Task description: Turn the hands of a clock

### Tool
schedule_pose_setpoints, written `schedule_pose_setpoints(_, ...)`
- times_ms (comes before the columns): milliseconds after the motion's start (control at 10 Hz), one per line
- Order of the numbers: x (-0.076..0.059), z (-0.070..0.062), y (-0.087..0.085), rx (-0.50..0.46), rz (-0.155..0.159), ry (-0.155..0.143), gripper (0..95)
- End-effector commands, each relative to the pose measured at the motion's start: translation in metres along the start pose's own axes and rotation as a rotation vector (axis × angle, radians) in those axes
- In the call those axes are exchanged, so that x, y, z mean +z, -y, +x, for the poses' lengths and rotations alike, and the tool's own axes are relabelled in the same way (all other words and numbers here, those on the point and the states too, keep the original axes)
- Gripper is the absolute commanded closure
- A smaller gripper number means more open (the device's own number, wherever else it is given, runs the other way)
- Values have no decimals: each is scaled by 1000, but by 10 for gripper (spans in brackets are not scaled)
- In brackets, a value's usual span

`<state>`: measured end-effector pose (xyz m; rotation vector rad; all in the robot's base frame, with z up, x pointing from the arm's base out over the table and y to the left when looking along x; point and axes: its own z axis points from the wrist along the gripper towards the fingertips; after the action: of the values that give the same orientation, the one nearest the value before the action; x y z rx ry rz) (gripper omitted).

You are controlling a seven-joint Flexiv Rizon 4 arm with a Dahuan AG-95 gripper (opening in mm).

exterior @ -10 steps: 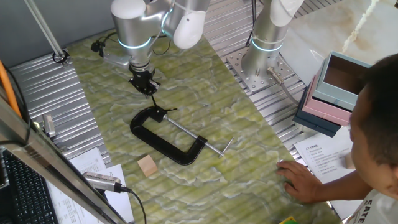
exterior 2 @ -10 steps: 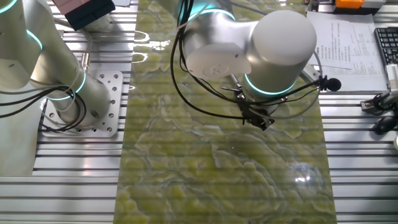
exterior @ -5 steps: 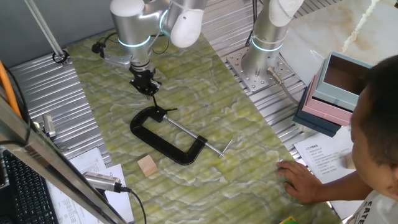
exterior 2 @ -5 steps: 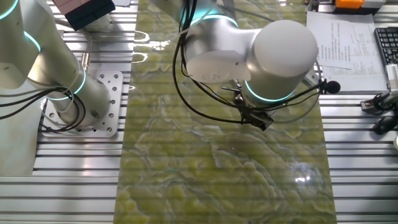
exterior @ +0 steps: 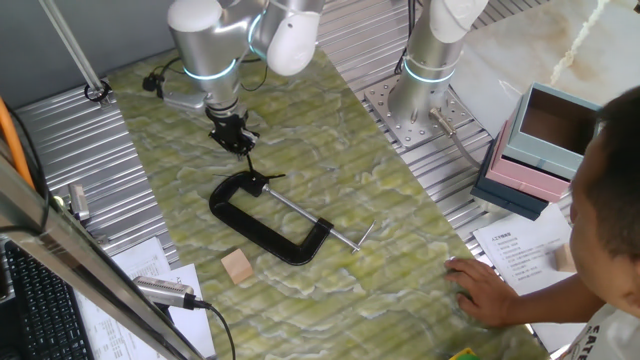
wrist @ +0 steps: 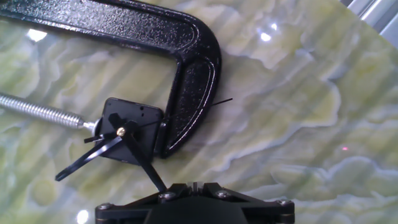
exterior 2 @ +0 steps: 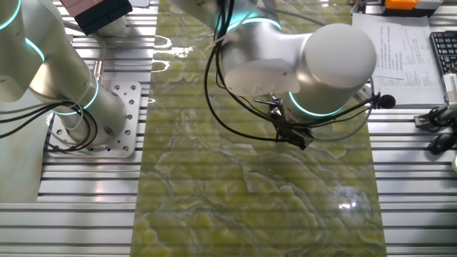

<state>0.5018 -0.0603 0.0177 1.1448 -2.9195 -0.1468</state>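
One green marbled mat (exterior: pixel 330 190) covers the middle of the table in both fixed views, with ribbed metal on either side. Two silver robot arms show: the working arm (exterior: pixel 215 45) at the upper left of one fixed view, and a second arm (exterior: pixel 435 50) standing on its base plate at the upper middle. One person (exterior: pixel 590 250) leans in at the right edge, one hand (exterior: pixel 485 290) flat on the mat at the lower right. One black C-clamp (exterior: pixel 265 220) lies on the mat at centre-left, its silver screw rod (exterior: pixel 305 215) running toward the lower right. One small wooden block (exterior: pixel 237 266) sits just below the clamp, apart from it. One small black clock body (wrist: pixel 127 130) is pinched between the rod's tip and the clamp's end, at the lower left of the hand view. On it sit the hands (wrist: pixel 118 146), two thin black pointers joined at a small brass hub, one reaching to the lower left and one toward the bottom edge; a hair-thin third pointer runs to the right across the clamp. The gripper (exterior: pixel 235 140) hangs just above the clamp's upper end, and its jaws are closed; they do not appear to hold anything.
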Motion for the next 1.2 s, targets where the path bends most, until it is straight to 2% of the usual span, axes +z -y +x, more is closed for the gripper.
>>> schedule_pose_setpoints(100,0,1,-3,12,-15,-16,950)
schedule_pose_setpoints(400,-2,2,-9,12,-34,-33,950)
schedule_pose_setpoints(800,-7,1,-24,37,-51,-55,950)
schedule_pose_setpoints(1200,-8,5,-32,40,-61,-62,950)
